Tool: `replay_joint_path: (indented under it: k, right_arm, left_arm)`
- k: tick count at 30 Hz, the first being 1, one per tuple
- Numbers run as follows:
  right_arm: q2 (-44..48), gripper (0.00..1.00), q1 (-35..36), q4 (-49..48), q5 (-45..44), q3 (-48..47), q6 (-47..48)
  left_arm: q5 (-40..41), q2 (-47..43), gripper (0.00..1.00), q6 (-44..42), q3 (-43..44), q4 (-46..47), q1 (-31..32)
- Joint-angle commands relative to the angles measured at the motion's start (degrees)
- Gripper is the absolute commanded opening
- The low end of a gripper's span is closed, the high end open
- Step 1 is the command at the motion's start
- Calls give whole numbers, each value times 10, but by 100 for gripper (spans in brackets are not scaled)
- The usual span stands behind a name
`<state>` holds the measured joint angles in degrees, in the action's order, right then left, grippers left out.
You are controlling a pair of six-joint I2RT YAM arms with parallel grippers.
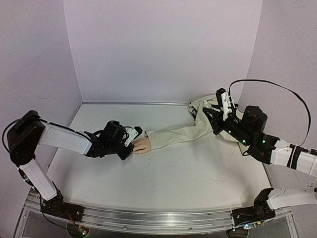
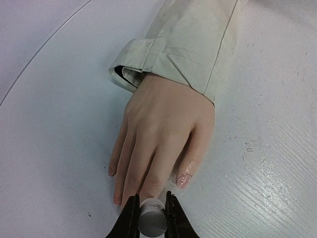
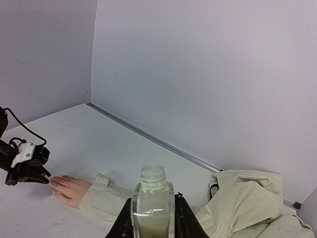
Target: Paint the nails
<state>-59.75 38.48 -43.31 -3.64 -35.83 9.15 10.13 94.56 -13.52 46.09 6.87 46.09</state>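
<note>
The peach fake hand [image 2: 163, 129] lies palm down on the white table, coming out of a beige sleeve [image 2: 188, 44]. Its nails point toward my left gripper [image 2: 151, 208]; the thumb nail [image 2: 183, 179] looks glossy and wet. That gripper is shut on a small grey-white round brush cap [image 2: 152, 220], which hovers right over the middle fingertips and hides them. In the top view the left gripper [image 1: 130, 144] sits at the hand [image 1: 141, 145]. My right gripper [image 3: 152, 213] is shut on an open clear polish bottle [image 3: 152, 198], held upright and raised at the back right [image 1: 223, 106].
The beige garment [image 1: 213, 119] is bunched at the back right under the right arm, its sleeve [image 1: 173, 135] stretched leftward across the table. Lilac walls close the back and sides. A metal rail [image 1: 148, 218] runs along the near edge.
</note>
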Motion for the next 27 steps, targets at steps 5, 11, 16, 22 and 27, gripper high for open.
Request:
replay_joint_path:
  k: [5, 11, 16, 22, 27]
  right_arm:
    - [1, 0, -4, -51, 6, -6, -6]
    - [0, 0, -5, -51, 7, -7, -6]
    - [0, 0, -4, -52, 7, -7, -6]
    - [1, 0, -4, -52, 6, -6, -6]
    - [1, 0, -4, -51, 7, -7, -7]
  left_arm:
    - [-67, -13, 0, 12, 18, 31, 1]
    - [-84, 5, 0, 16, 33, 31, 1]
    - [-85, 15, 0, 16, 39, 32, 1]
    - [-82, 26, 0, 13, 48, 32, 1]
    - [-82, 29, 0, 12, 50, 33, 1]
